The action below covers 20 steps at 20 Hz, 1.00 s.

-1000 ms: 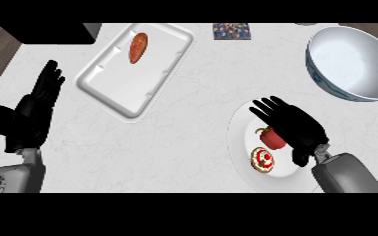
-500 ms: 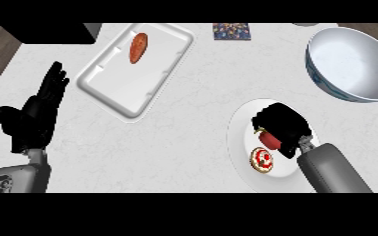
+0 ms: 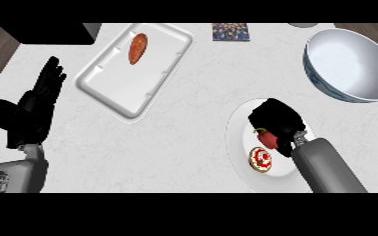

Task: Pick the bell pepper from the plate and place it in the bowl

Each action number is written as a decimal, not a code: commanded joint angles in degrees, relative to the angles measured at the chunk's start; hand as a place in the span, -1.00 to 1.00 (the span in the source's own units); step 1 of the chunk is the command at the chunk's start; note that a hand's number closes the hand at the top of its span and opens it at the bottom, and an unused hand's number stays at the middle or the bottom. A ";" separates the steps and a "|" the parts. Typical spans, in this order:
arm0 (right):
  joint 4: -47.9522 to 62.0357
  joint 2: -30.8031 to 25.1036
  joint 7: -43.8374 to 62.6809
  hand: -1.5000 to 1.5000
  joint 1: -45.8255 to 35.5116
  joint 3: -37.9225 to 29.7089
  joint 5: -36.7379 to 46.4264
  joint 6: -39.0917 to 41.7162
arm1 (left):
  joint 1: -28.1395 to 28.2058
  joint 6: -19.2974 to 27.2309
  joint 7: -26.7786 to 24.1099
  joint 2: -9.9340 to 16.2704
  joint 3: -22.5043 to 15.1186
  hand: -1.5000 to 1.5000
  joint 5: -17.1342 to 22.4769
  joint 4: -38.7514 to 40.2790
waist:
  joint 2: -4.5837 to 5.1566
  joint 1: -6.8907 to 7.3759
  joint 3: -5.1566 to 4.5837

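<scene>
A red bell pepper (image 3: 266, 138) lies on the white round plate (image 3: 240, 125) at the lower right. My right hand (image 3: 276, 119) sits over the plate with its fingers curled down round the pepper, hiding most of it. The large pale bowl (image 3: 345, 64) stands at the upper right, apart from the hand. At the left edge my left hand (image 3: 38, 102) rests open with its fingers up.
A small round red-and-white item (image 3: 260, 159) lies on the same plate, just below the pepper. A white rectangular tray (image 3: 111, 82) holding an orange-red oblong piece (image 3: 137, 48) sits at the upper left. A small dark patterned square (image 3: 230, 31) lies at the counter's back edge.
My right hand has gone from spread flat over the plate to curled down round the bell pepper. The left hand has shifted only slightly.
</scene>
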 commanded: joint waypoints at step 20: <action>-22.81 8.07 35.66 1.00 -14.53 -25.19 -7.99 2.00 | 2.28 -0.15 1.22 -0.67 -0.14 0.00 -0.85 -2.71 | -0.03 -1.03 0.77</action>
